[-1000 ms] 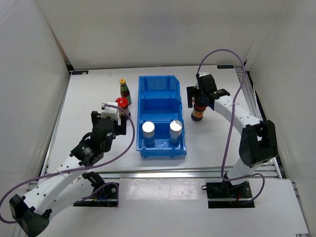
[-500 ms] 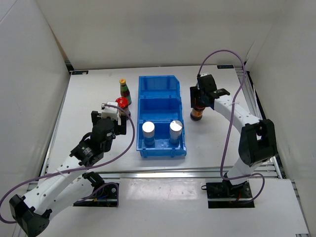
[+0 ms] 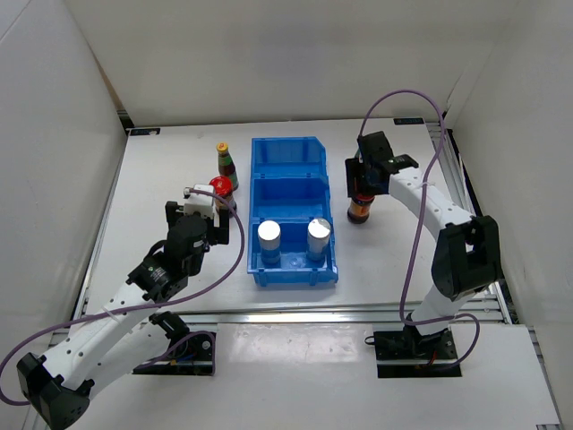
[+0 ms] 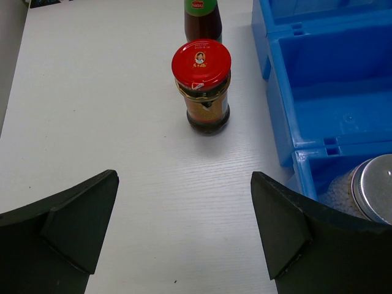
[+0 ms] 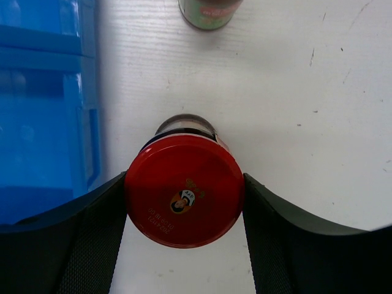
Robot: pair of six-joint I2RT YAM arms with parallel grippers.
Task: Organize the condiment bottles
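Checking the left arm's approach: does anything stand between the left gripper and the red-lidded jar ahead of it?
Nothing visible. Only bare table lies between the open left gripper and the red-lidded jar; the slim bottle stands behind it, the blue bin to its right.

red-lidded jar [image 5: 184, 193] — portrait emblem and print on lid, too small to read, green bottle label [image 5: 211, 11] blurred

The table [image 5: 294, 73] looked matt white with a faint wood grain, the bin [image 4: 331, 92] was smooth glossy blue plastic, the squat bottle [image 5: 184, 191] wore a glossy red lid, and a silver-topped bottle [image 4: 375, 187] had a shiny metal cap.
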